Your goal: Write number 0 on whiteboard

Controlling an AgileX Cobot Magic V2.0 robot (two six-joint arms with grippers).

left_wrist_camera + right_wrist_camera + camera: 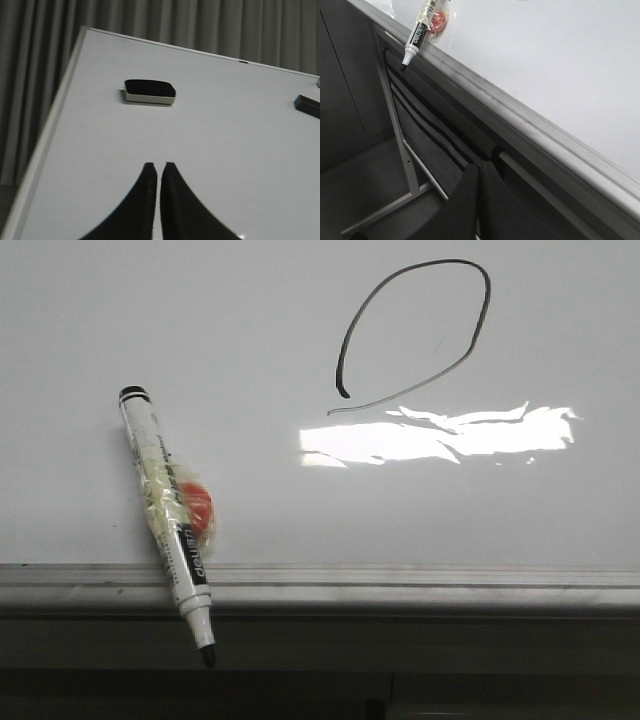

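Number 0: I see the number 0 (pixel 415 332) drawn on the whiteboard (pixel 560 510), far half of the front view, right of centre; a slanted oval, not closed, with a thin tail at its lower left end.
Marker: I see the marker (pixel 166 508) lying uncapped on the surface at the left, its black tip hanging out past the grey rail (pixel 420 585); tape and an orange blob (pixel 197 508) sit on its barrel.
Glare: a bright reflection (pixel 440 435) lies just below the 0.
Left gripper (pixel 156 167): jaws pressed together on nothing, over bare board; an eraser (pixel 149 91) lies farther off.
Right gripper (pixel 480 167): jaws pressed together on nothing, below the rail, off the board.
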